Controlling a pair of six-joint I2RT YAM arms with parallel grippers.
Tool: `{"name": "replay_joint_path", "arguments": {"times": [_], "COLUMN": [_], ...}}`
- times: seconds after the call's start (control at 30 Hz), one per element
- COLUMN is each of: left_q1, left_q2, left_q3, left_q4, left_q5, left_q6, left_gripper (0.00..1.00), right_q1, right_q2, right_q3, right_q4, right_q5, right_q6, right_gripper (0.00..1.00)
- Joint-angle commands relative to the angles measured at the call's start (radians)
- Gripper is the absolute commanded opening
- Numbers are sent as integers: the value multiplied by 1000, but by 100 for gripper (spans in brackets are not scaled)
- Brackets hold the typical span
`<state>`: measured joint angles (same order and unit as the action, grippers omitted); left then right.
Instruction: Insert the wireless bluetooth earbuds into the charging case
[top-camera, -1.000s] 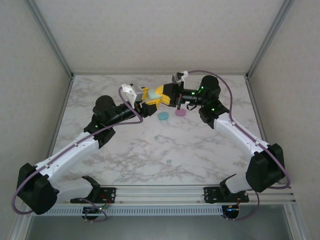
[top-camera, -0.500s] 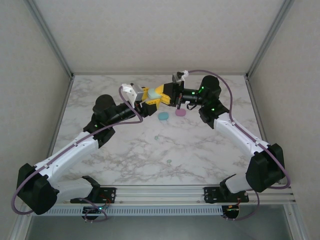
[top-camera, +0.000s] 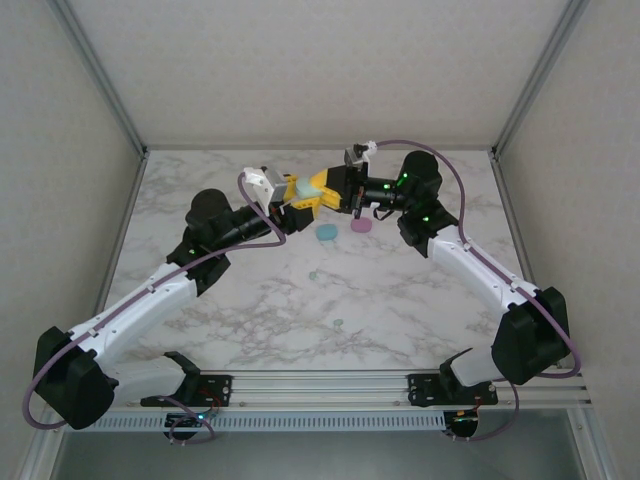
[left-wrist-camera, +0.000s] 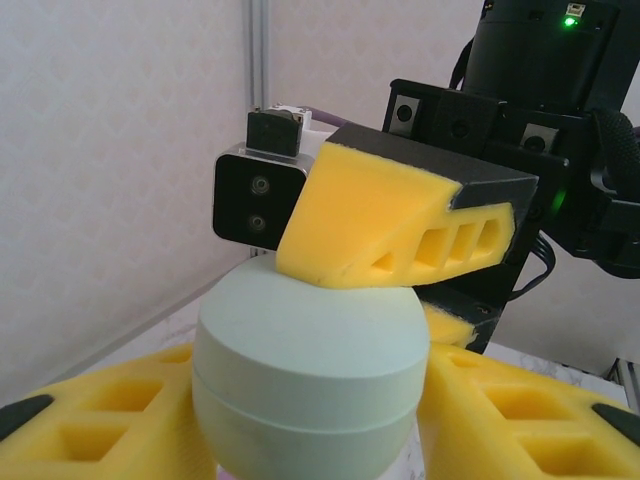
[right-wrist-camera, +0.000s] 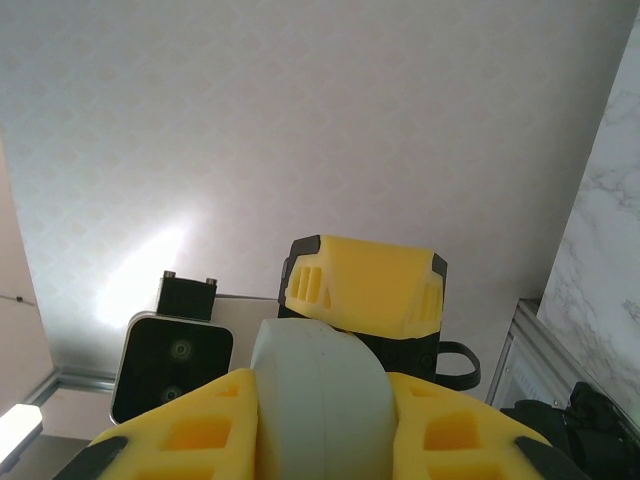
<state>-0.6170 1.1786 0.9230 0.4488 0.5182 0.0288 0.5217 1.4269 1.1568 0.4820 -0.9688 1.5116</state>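
Holding the mint charging case (left-wrist-camera: 310, 350) aloft: my left claw (left-wrist-camera: 312, 430) clamps its lower half, my right claw (right-wrist-camera: 322, 430) clamps its domed top, seam crosswise. Two earbuds (top-camera: 313, 273) lie on the tabletop (top-camera: 420, 300).

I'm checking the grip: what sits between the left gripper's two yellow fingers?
A closed mint-green charging case, held by the left gripper, as the left wrist view shows.

mint charging case (left-wrist-camera: 310, 370): oval, lid closed, held off the worktop (top-camera: 250, 310) | teal case (top-camera: 326, 232), pink case (top-camera: 361, 226): flat on worktop, just beside each other | far earbud (top-camera: 313, 274), near earbud (top-camera: 338, 323): tiny, pale teal, loose on worktop, well apart
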Motion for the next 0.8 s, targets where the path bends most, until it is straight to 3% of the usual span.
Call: {"name": "replay_joint_path", "arguments": {"times": [0.0,0.23,0.33,0.43,0.63,0.77], "left_q1": [2,2,2,2,2,3], "left_q2": [-4,1,3,3,0,-8], "left_q3": [32,37,38,42,35,21], "left_q4": [27,4,-1,-10,-25,-27], "left_q5": [18,28,26,37,63,76], "left_q6": [-2,9,13,14,10,1], "left_gripper": [49,38,31,26,24,23], "right_q1": [8,9,8,8,0,-3], "right_q2": [-14,-13,-25,-45,-82,-134], "right_q3": [-5,0,7,19,123,217], "right_q4": [10,15,-77,-193,-490,-762], "right_q5": [4,1,17,49,114,289], "right_q6": [-16,-14,-78,-173,-427,-720], "right_gripper": [6,8,19,40,67,73]}}
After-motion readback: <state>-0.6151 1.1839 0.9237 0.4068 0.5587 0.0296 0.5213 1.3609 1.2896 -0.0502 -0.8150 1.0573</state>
